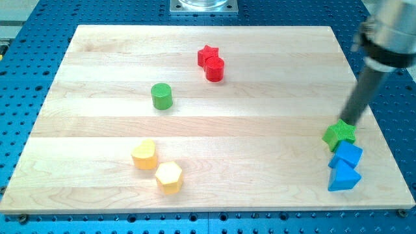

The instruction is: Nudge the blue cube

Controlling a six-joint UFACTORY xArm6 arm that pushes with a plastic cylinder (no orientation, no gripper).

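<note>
The blue cube lies near the board's right edge, low in the view. A green star touches it from the upper left. A blue triangular block touches it from below. My tip comes down from the view's upper right and ends just behind the green star's upper edge, a short way above the blue cube. The rod hides nothing of the cube.
A red star and a red cylinder touch each other near the top middle. A green cylinder stands left of centre. A yellow heart and a yellow hexagon lie at the lower left. The wooden board ends close to the blue blocks.
</note>
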